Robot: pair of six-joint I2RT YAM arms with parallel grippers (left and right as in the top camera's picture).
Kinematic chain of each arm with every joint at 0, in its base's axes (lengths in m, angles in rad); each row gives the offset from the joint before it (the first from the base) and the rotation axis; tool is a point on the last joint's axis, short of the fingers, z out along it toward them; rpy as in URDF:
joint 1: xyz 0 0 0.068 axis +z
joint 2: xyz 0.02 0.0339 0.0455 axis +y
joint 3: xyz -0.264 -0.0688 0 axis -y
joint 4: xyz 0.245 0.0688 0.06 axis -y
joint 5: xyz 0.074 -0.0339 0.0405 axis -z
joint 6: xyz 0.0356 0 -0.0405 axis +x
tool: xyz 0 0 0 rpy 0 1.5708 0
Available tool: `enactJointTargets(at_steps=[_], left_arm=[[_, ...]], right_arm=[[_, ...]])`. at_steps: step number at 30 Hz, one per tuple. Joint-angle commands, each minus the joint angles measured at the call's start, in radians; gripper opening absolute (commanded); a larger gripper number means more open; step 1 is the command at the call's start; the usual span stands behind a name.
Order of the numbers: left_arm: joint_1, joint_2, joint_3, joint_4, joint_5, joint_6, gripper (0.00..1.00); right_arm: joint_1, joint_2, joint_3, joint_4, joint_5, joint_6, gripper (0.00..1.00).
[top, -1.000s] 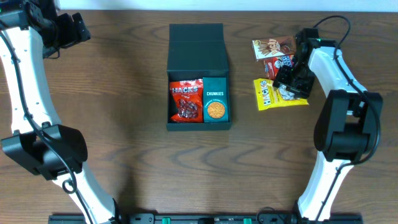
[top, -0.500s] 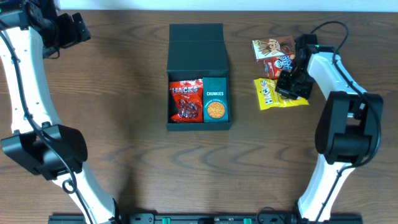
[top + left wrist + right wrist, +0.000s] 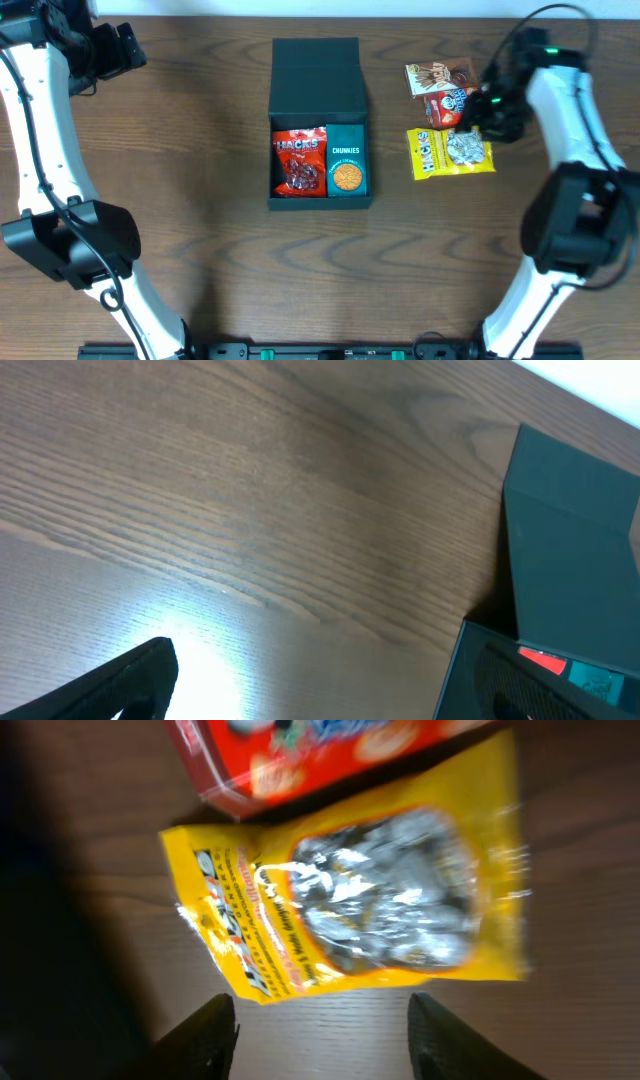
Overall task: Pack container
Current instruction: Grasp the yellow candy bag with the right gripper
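Note:
The container (image 3: 320, 202), a dark teal-black box with its flap lid (image 3: 315, 70) folded back, sits at table centre. It holds a red snack pack (image 3: 299, 162) and a small teal cookie box (image 3: 346, 162). A yellow snack pack (image 3: 452, 152) lies on the table to its right and fills the right wrist view (image 3: 360, 915). My right gripper (image 3: 487, 112) hovers above that pack, open and empty (image 3: 325, 1040). My left gripper (image 3: 120, 45) is open and empty at the far left; its wrist view shows the container's corner (image 3: 560, 560).
A red snack pack (image 3: 447, 104) and a brown stick-snack pack (image 3: 438, 76) lie just behind the yellow pack. The red one's edge shows in the right wrist view (image 3: 320, 750). Bare wood table lies left of the container (image 3: 250, 510).
My right gripper has lifted off the yellow pack, nearly straight up, uncovering it. The pack stays on the table. The left arm has not moved.

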Motion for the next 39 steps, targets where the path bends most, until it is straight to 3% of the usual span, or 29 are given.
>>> enactJointTargets(at_steps=[1,5,8,14,29,33,39], left_arm=[[0.000,-0.001,0.002,-0.009,0.004,0.018,0.95],[0.000,-0.001,0.002,-0.009,0.004,0.018,0.95],[0.000,-0.001,0.002,-0.008,0.005,0.016,0.96],[0.000,-0.001,0.002,-0.008,0.026,0.013,0.95],[0.000,-0.001,0.002,-0.013,0.026,0.013,0.95],[0.000,-0.001,0.002,-0.014,0.026,0.013,0.95],[0.000,-0.001,0.002,-0.019,0.026,0.013,0.95]], right_arm=[[-0.140,-0.037,0.005,0.014,-0.206,-0.180,0.57],[-0.284,-0.028,-0.119,0.119,-0.478,-0.268,0.61],[-0.325,-0.024,-0.223,0.212,-0.550,-0.288,0.61],[-0.322,0.011,-0.341,0.367,-0.559,-0.287,0.68],[-0.293,0.167,-0.344,0.445,-0.498,-0.238,0.69],[-0.266,0.208,-0.344,0.444,-0.512,-0.238,0.56],[-0.256,0.219,-0.342,0.443,-0.541,-0.238,0.04]])
